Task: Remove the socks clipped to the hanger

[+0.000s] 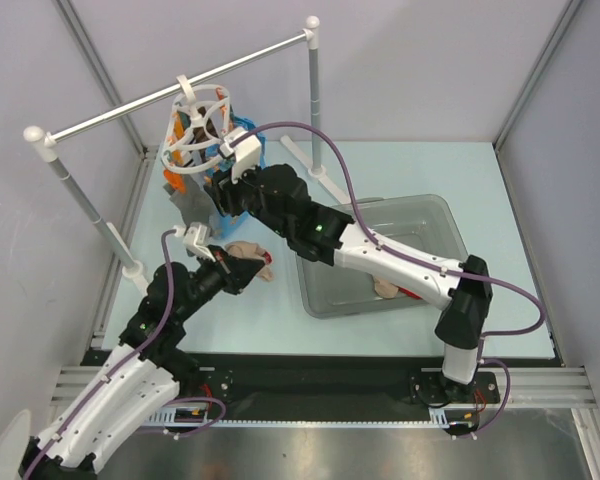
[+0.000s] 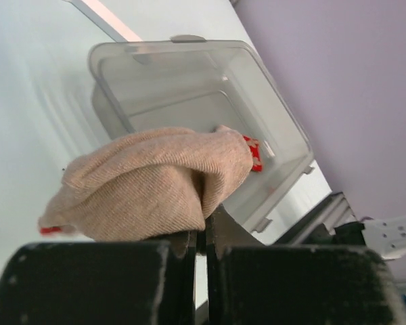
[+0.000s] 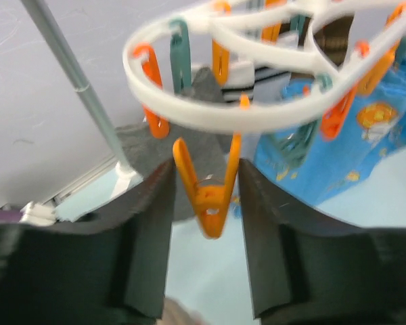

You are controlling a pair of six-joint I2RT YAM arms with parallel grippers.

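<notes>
The white ring hanger (image 1: 198, 118) hangs from the rail and fills the top of the right wrist view (image 3: 257, 116). A grey sock (image 3: 206, 101), a brown striped sock (image 3: 335, 40) and the blue printed cloth (image 3: 352, 152) hang from its clips. My right gripper (image 3: 206, 196) is open, with its fingers flanking an empty orange clip (image 3: 213, 203) and very close to its arms. My left gripper (image 2: 204, 233) is shut on a beige sock (image 2: 155, 179) and holds it well above the table, left of the bin (image 1: 248, 252).
A grey translucent bin (image 1: 440, 215) stands right of centre with small items inside, one of them red (image 2: 254, 153). The white rail (image 1: 180, 85) on two posts spans the back left. Purple walls enclose the table.
</notes>
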